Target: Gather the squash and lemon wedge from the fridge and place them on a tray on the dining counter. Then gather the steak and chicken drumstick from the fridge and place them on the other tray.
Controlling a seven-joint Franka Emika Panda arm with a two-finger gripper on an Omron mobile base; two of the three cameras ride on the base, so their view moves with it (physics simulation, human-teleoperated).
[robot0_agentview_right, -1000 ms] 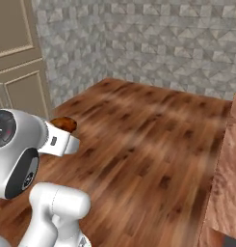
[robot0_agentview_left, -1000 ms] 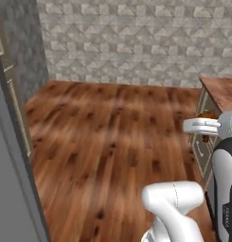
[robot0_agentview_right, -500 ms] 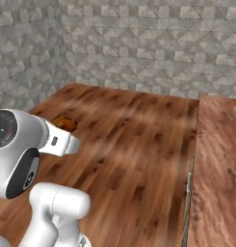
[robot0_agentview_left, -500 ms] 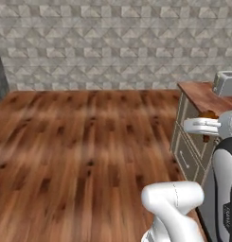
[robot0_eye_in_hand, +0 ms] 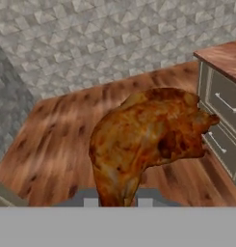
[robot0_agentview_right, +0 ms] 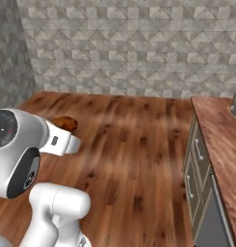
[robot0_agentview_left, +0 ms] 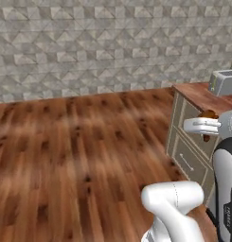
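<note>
gripper (robot0_eye_in_hand: 118,201) clamped on chicken drumstick (robot0_eye_in_hand: 148,140), held up over wood floor (robot0_agentview_left: 79,156). hand view: whole drumstick w/ drawers (robot0_eye_in_hand: 220,116) beside. left base view: toaster (robot0_agentview_left: 223,82) on surface (robot0_agentview_left: 202,97).

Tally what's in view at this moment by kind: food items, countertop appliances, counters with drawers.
Food items: 1, the chicken drumstick, held in the hand
Countertop appliances: 1, the toaster
Counters with drawers: 1, the wood-topped counter
Total: 3
</note>
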